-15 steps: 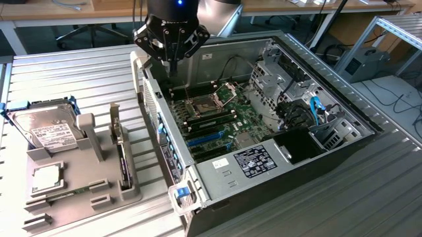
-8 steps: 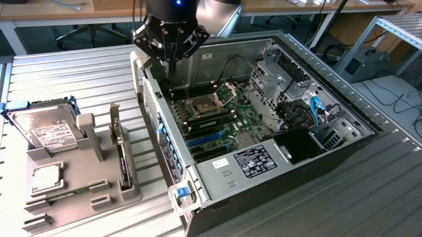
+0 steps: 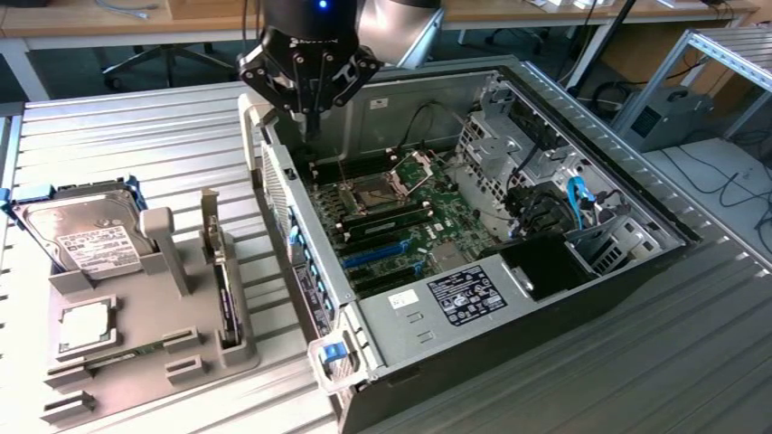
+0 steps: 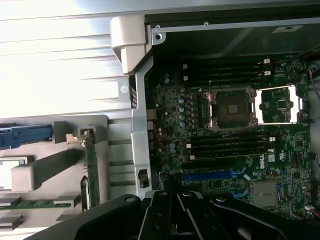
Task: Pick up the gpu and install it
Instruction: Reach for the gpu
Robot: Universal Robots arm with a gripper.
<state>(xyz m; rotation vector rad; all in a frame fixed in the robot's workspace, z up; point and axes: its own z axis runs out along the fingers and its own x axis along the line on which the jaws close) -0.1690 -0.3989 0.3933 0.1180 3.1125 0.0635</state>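
**Case** (image 3: 280, 185): open tower lying on its side, board (image 3: 453, 217) exposed.
Risk: its metal wall stands between the gripper and the tray. A low sweep across could strike it.

**Tray** (image 3: 139, 303): grey holder on the exterior view's left, beside the case, carrying the spare parts.
Risk: the parts sit close together, so a descent off line could knock the drive (image 3: 82, 237) or a post instead.

**Gripper** (image 3: 310, 127): hangs over the case's near wall, jaws fully closed on nothing.
Risk: closed jaws brought down on a card would hit its edge rather than straddle it.

**Gpu** (image 3: 221, 289): stands on edge in a narrow tray slot, well apart from the gripper, not yet picked or installed. The wrist view shows its thin edge and its silver bracket end.
Risk: the card is thin and tall. An off-centre pinch could tilt it, jam it in the slot or let it slip. At the board, a skewed approach to the blue slots (image 3: 374, 255) could miss them.

**Socket** (image 4: 232, 107): lid open and contacts bare, near the slots.
Risk: a dropped card could land on it.

**Writing**
- Board: logo (image 4: 261, 161) that looks like "DELL", seen sideways.
- Power supply label (image 3: 465, 294): black, with white print that cannot be read.
- Drive label: white, also not legible.
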